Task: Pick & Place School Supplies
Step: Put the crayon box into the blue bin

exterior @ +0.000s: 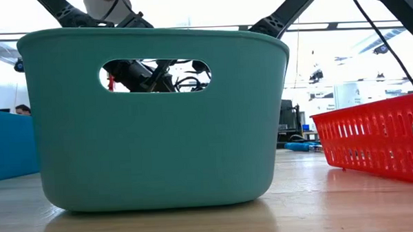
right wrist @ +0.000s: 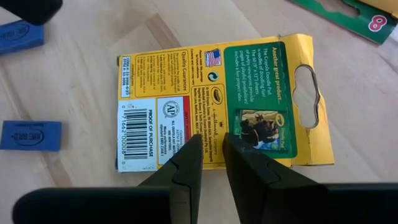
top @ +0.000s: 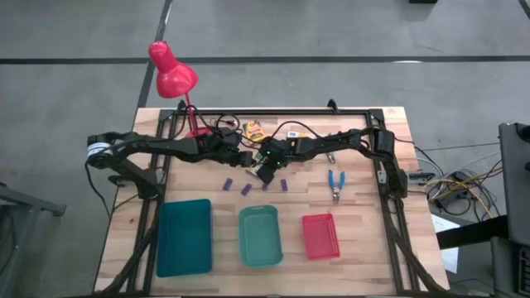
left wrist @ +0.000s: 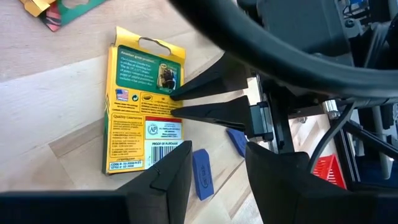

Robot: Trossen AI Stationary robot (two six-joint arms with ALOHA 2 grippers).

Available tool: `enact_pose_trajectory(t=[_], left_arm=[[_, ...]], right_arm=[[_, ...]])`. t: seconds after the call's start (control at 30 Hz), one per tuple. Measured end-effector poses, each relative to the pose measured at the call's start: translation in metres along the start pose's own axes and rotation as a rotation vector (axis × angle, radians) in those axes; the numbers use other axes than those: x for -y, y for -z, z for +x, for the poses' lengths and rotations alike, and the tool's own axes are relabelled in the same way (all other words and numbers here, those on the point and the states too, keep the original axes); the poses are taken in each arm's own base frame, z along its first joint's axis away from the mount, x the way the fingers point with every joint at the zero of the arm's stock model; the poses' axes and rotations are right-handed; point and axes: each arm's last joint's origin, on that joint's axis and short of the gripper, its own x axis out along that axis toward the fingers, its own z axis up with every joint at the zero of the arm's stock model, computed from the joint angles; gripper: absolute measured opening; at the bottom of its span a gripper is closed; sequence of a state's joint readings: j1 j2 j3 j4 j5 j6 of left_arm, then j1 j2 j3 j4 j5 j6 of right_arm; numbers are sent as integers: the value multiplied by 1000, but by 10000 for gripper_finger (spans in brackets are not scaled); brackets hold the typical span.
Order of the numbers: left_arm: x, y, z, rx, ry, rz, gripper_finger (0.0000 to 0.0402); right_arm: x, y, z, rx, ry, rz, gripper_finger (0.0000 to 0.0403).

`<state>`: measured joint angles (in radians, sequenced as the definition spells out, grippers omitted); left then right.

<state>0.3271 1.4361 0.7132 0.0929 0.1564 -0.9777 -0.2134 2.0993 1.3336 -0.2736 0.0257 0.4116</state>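
High view: both arms meet at desk [top: 364, 248] centre, behind the three trays; left gripper [top: 246, 160] and right gripper [top: 267, 168] close together over a crayon box there, mostly hidden by the arms; another crayon box [top: 254, 130] lies farther back near the red lamp [top: 172, 73]; purple blocks [top: 246, 189] in a row just in front of the grippers; blue-handled pliers [top: 335, 184] off to the right, well apart; teal tray [top: 184, 237], green tray [top: 260, 237], red tray [top: 320, 235] lined up at the front.

Low view: green tray [exterior: 155, 118] fills the frame; arms only partly visible through its handle slot; red tray [exterior: 376, 141] at right.

Left wrist view: left fingers [left wrist: 168, 180] spread, released, nothing between them; crayon box [left wrist: 144, 99] lies flat, back side up; the right gripper's fingertips rest on it; blue-looking block [left wrist: 202, 173] beside the box.

Right wrist view: right fingers [right wrist: 186, 165] nearly together, narrow gap, tips over the crayon box [right wrist: 214, 102]; cannot tell if it is pinched; two blocks [right wrist: 30, 135] alongside.
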Motion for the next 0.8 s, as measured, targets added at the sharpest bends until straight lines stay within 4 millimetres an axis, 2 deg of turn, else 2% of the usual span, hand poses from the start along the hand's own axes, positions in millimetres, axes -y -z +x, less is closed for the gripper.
enact_pose_trajectory(t=[0.23, 0.57, 0.7, 0.8], left_arm=[[0, 0, 0, -6, 4, 16, 154], [3, -3, -3, 10, 32, 37, 154], [10, -5, -14, 34, 70, 156, 154], [17, -7, -28, 25, 149, 352, 154]], right_arm=[[-1, -5, -16, 25, -9, -68, 68], [-11, -21, -61, 150, -67, -74, 68], [-17, -24, -85, 209, -101, -119, 68], [-23, -21, -97, 255, -157, -273, 68]])
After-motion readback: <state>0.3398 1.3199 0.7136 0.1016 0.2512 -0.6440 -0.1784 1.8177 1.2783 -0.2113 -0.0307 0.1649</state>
